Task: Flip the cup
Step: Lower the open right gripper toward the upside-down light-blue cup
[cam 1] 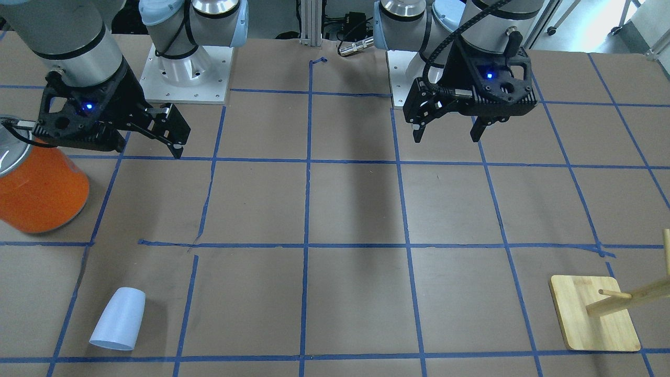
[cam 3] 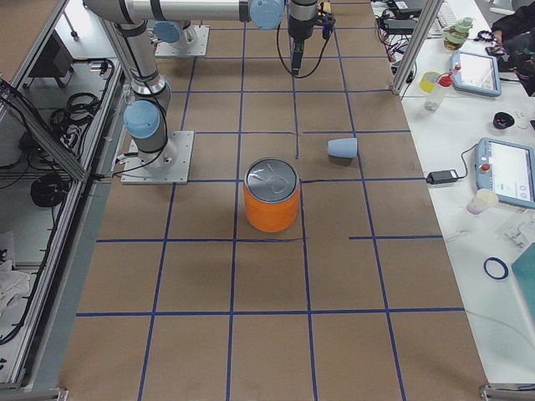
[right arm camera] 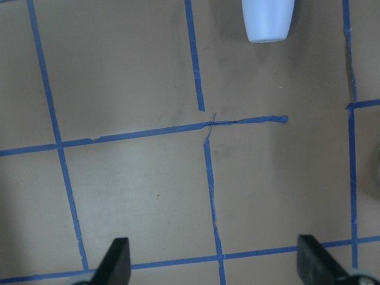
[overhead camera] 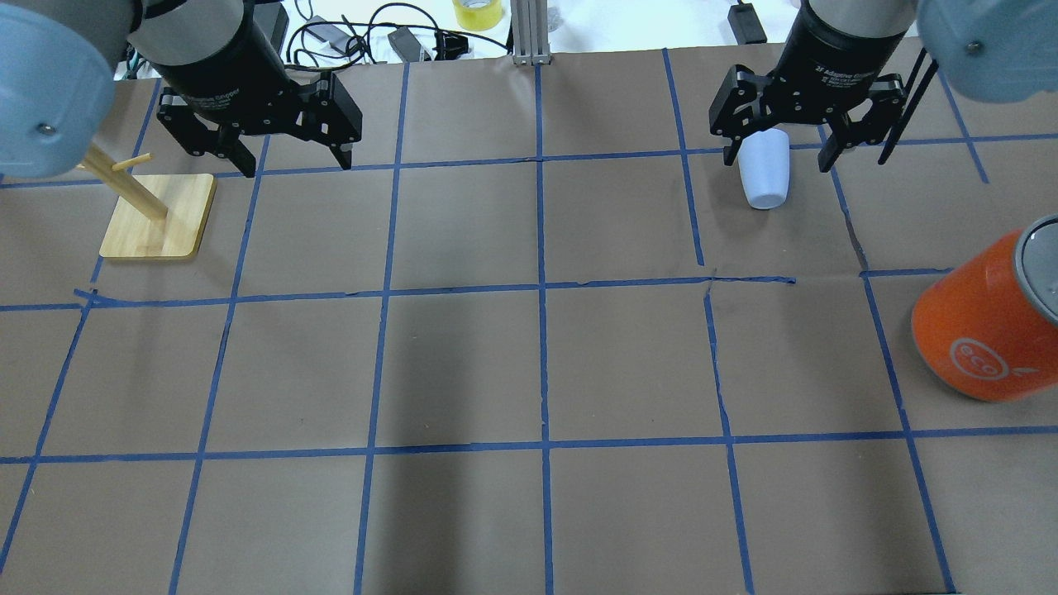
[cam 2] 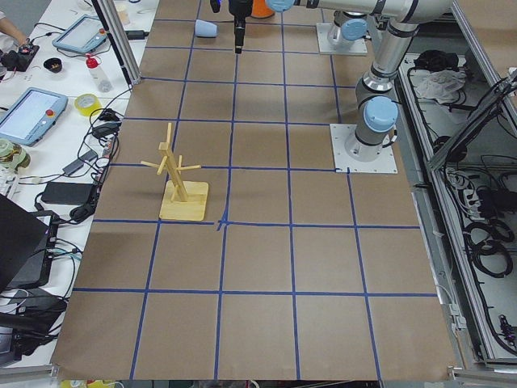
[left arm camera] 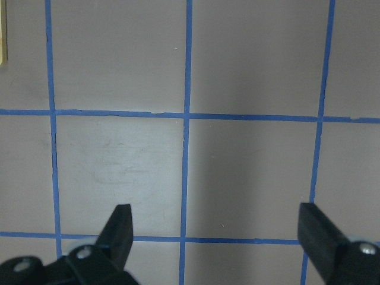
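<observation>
Ok, writing first: the orange can (overhead camera: 984,330) w/ silver top has a white round "eco" logo on its side, seen in the overhead view. The black collar above the right gripper (overhead camera: 779,159) carries small white print that reads approx "2F Adaptive Gripper". The line under it is too small for me to read.

Claws: the right gripper is spread wide w/ nothing between the fingers, and it hangs above the table (overhead camera: 463,372) w/o touching anything. On my right wrist cam the cup (right arm camera: 268,18) sits at the top edge of frame, well ahead of both fingertips and apart from them. The left gripper (overhead camera: 289,161) is likewise spread wide and empty, hovering over brown paper & blue tape grid (overhead camera: 543,372). A wooden peg rack (overhead camera: 157,219) stands off to its outer side, apart from it.

Cup position: it lies on its side on the table, on the robot's right and toward the far edge. Its mouth points away from the robot, narrow closed end toward it. It's well apart from the can, which stands upright on the same side, nearer the robot.
</observation>
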{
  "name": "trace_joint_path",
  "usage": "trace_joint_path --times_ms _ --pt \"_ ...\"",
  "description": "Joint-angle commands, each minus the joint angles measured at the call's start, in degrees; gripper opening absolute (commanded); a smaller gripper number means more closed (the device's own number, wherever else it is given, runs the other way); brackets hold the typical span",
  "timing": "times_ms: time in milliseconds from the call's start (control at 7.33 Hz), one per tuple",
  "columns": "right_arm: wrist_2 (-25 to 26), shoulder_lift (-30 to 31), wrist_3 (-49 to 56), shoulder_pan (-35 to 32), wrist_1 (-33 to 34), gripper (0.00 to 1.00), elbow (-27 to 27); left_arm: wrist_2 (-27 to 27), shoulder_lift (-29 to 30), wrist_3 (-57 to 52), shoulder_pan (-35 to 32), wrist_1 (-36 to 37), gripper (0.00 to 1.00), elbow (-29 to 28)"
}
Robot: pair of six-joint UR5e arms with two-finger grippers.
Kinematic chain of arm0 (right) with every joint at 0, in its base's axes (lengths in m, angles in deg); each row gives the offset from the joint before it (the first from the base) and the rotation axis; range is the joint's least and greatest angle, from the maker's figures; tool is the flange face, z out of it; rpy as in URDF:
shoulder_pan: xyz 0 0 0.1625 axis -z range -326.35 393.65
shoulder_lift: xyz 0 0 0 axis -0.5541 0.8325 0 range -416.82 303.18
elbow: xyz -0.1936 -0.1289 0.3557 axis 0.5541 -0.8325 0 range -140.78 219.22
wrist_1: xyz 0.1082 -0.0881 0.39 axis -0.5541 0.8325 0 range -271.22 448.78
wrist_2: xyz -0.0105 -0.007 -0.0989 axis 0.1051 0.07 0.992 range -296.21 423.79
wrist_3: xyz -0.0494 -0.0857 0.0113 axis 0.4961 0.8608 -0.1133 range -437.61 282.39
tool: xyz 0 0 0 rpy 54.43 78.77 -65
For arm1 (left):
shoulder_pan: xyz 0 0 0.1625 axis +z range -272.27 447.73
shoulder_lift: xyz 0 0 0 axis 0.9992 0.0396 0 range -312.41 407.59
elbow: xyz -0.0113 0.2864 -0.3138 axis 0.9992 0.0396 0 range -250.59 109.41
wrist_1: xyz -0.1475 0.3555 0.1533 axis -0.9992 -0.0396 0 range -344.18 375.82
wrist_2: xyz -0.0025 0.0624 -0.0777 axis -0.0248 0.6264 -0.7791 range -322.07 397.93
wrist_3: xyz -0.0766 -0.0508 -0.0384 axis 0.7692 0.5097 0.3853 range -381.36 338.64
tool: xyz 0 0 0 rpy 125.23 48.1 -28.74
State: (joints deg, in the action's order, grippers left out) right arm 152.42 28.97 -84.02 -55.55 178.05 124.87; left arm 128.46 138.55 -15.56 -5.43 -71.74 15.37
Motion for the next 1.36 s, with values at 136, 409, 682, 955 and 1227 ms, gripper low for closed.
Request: trace_joint_path --times_ms 136,409,682,955,1227 --pt "0.5 0.0 0.5 0.1 0.0 1.00 0.0 0.0 0.0 0.0 0.0 -0.1 1.00 0.0" --pt "0.5 -0.1 0.5 0.4 0.4 1.00 -0.2 0.0 0.0 0.0 0.1 0.0 1.00 0.0" --pt "0.5 -0.9 0.1 1.1 1.3 1.00 0.0 0.0 0.0 0.0 0.1 0.0 1.00 0.0" --pt "0.5 -3.0 0.4 3.3 2.2 1.00 0.5 0.0 0.0 0.0 0.0 0.0 1.00 0.0" --pt "1.3 -7.6 4.1 6.3 7.7 1.00 0.6 0.0 0.0 0.0 0.0 0.0 1.00 0.0"
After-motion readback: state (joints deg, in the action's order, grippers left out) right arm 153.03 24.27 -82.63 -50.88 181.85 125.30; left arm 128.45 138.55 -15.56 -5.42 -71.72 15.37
